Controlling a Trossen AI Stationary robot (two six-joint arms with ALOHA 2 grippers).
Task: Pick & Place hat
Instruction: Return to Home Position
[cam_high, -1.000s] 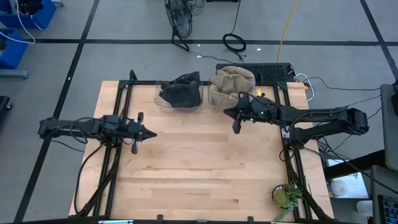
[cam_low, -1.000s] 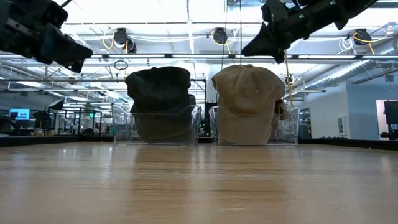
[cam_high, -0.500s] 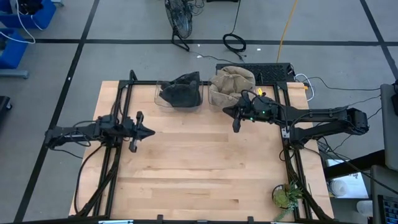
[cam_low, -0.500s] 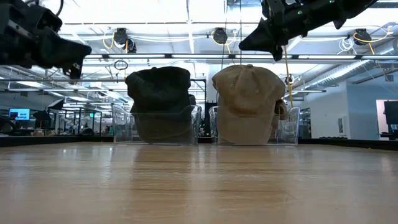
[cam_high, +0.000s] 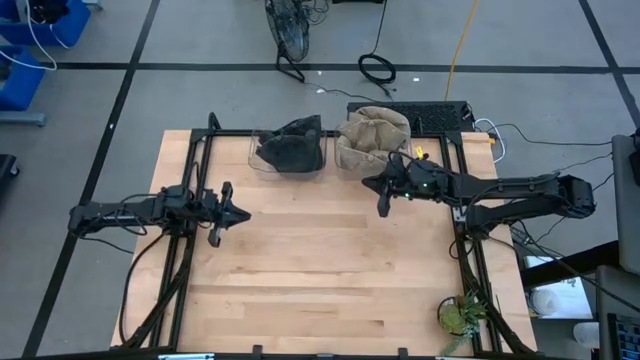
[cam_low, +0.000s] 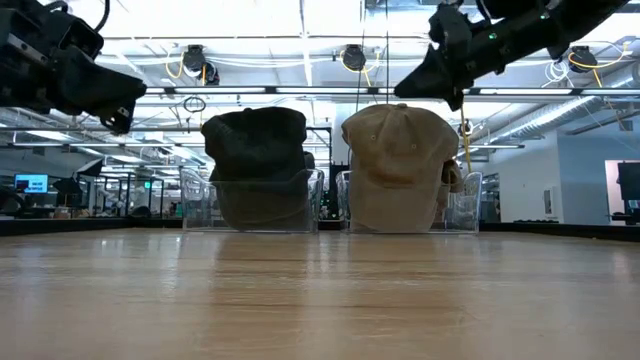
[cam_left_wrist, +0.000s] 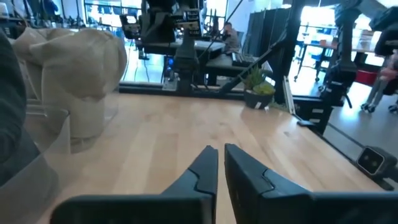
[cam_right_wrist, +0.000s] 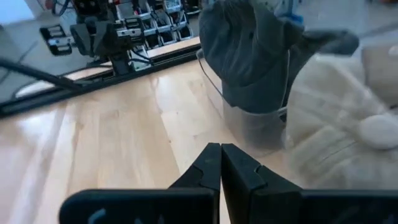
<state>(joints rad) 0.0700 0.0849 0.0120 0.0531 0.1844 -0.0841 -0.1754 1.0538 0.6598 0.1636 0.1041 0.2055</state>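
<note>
High view: wooden table (cam_high: 330, 280) on grey floor (cam_high: 150, 90); left pincer (cam_high: 243, 213), right pincer (cam_high: 367, 183) both together.

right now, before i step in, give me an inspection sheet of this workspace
surface: wooden table, bare across its middle and front
job's things: black cap sits in the left transparent bin; brown cap sits in the right transparent bin; both bins stand side by side at the far edge
clutter: small potted plant at the corner by the right arm's base
grippers: left gripper shut, empty, raised above the table's left side; right gripper shut, empty, raised just in front of the brown cap
cables: black coiled cable and yellow cable on the floor behind the table
surroundings: blue bins on the floor at far left
</note>
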